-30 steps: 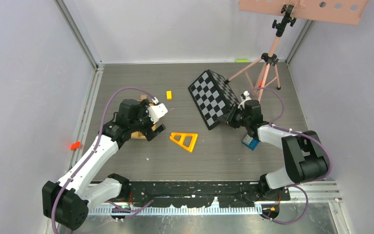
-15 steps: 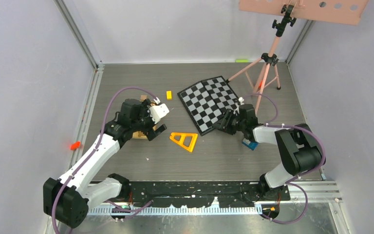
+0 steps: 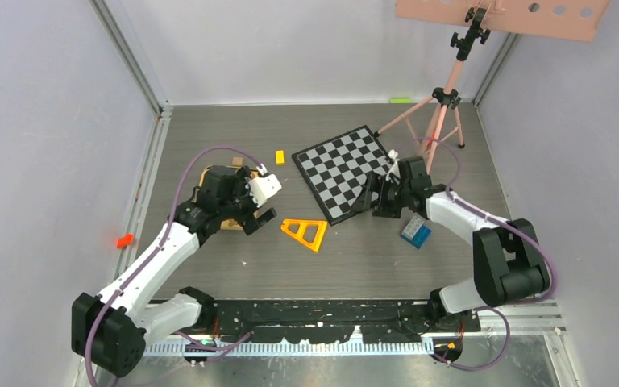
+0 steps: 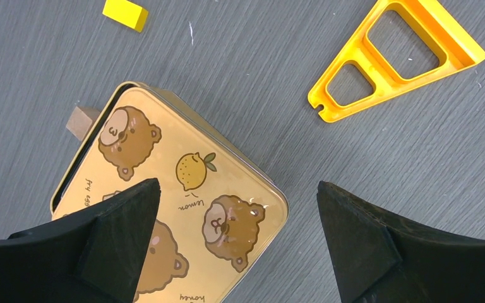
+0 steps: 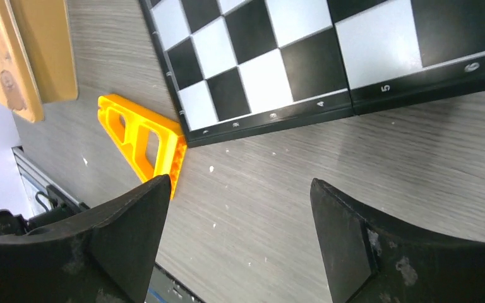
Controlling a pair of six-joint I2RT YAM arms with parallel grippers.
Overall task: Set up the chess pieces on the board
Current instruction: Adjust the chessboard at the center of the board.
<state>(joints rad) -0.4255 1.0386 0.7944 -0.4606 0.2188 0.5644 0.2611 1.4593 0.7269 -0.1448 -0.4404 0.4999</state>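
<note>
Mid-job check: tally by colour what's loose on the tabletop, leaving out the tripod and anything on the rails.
Black-and-white: 1, the board
Yellow: 1, the block
Orange: 1, the triangle frame
Gold: 1, the tin
Brown: 1, the cube
Blue: 1, the box
Total: 6

Chessboard (image 3: 340, 171), black and white checks: one.
Gold tin (image 4: 170, 208) printed with bears: one.
Orange triangular frame (image 3: 305, 233): one.
Yellow block (image 3: 280, 157): one.
Small brown cube (image 4: 81, 121): one.
Blue box (image 3: 415, 232): one.
Pink tripod (image 3: 443, 105): one.
Small red item (image 3: 124, 240) by the left wall: one.
Grippers: two, the left gripper (image 4: 237, 189) and the right gripper (image 5: 239, 184).
</note>
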